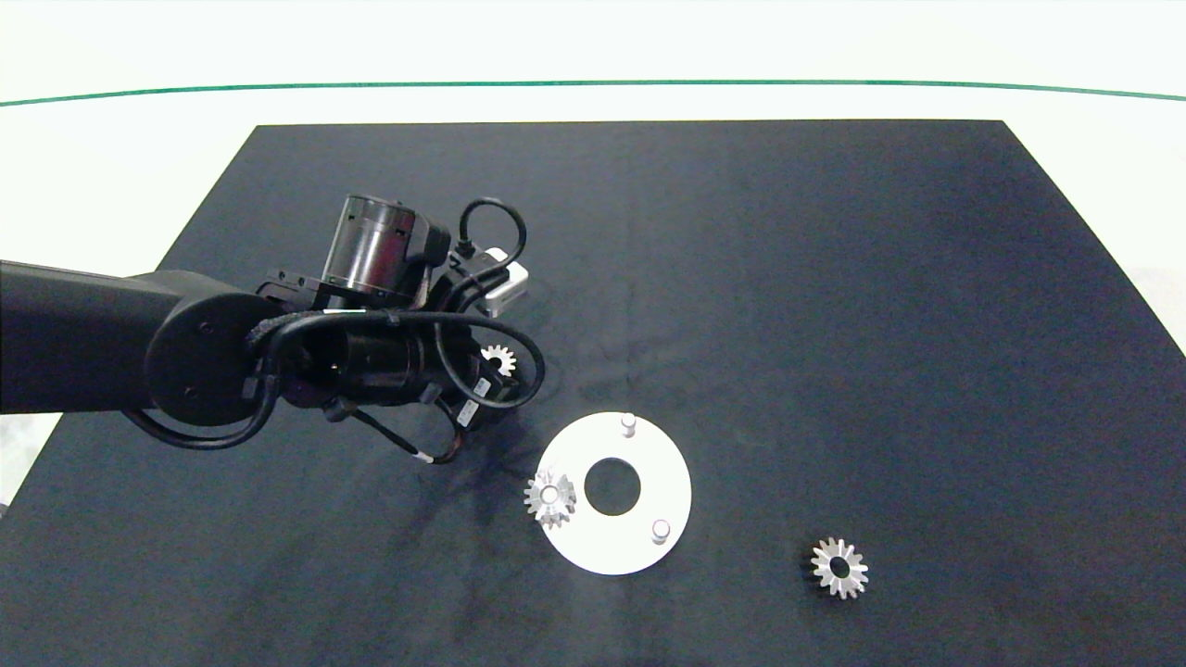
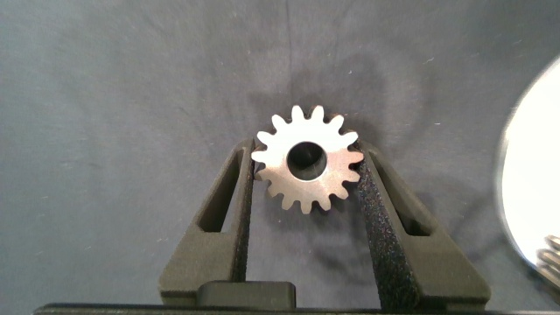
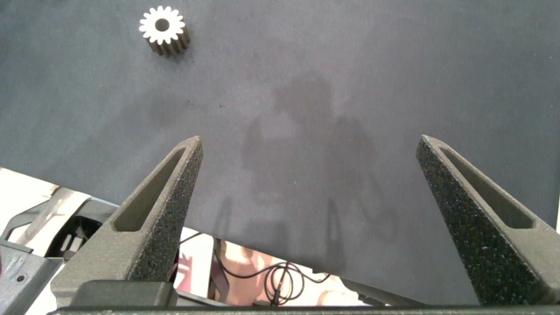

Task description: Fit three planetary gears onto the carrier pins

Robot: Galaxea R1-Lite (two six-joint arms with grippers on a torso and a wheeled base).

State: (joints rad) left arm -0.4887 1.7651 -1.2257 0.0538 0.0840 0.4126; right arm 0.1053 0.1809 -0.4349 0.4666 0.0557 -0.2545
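Pinched between the left gripper's [image 2: 306, 175] jaws, the second planetary gear [image 2: 307, 159] hovers beside the white disc [image 1: 649, 556], needing alignment over a bare carrier pin [image 1: 628, 424]; right gripper [image 3: 306, 219] jaws spread.

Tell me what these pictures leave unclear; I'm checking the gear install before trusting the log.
- Left gripper, head view: its own wrist and cables cover the fingers; only part of the held gear shows.
- Right gripper: absent from the head view, so its place over the table is unknown.
- White disc, left wrist view: cut off by the picture's edge.
- Seated gear: how fully it sits on its pin cannot be judged.
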